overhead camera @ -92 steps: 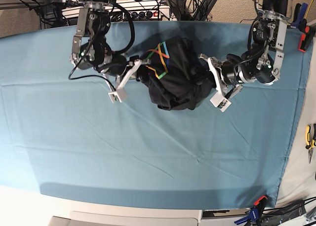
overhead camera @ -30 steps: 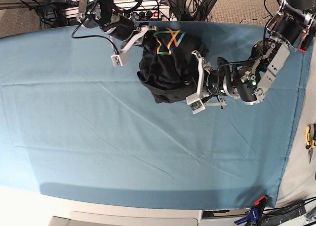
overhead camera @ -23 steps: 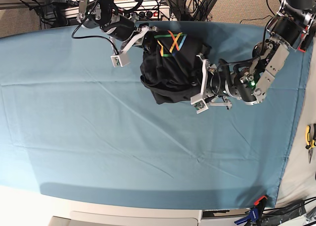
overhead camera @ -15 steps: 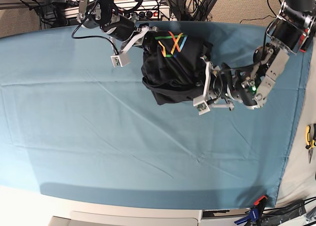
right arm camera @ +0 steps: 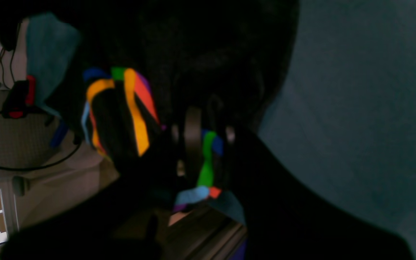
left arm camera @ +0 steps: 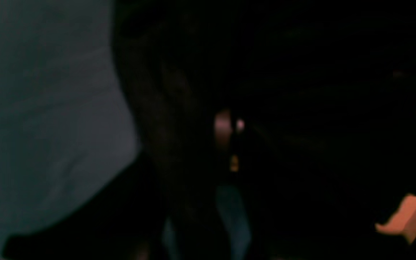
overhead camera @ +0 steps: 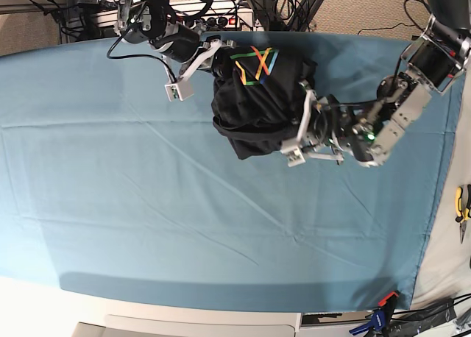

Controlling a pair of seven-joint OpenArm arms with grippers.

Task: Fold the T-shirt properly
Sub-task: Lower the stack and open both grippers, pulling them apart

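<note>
Much of the left wrist view is black and blurred: dark cloth of the T-shirt [left arm camera: 284, 108] fills it, with only a strip of the teal table cloth [left arm camera: 42, 108] at one side and flecks of coloured print at the other, and the left gripper's own fingers cannot be made out there. The right wrist view is nearly as dark, though the rainbow line print [right arm camera: 128, 108] shows on bunched black fabric, and a dark finger [right arm camera: 193, 141] of the right gripper [right arm camera: 200, 144] stands pressed into a fold that carries the print, so its jaws pinch the T-shirt. From the base view the T-shirt [overhead camera: 261, 105] is held up as a crumpled bunch above the table cloth [overhead camera: 184, 226] near the middle of the far edge, print uppermost at its far side. The right gripper [overhead camera: 213, 50] meets the bunch's far left corner. The left gripper [overhead camera: 302, 123] lies against the bunch's right side with cloth over its tips; whether its jaws clamp the fabric cannot be told. Pliers [overhead camera: 462, 204] are cut off by the frame beyond the right edge of the cloth. No container appears.
</note>
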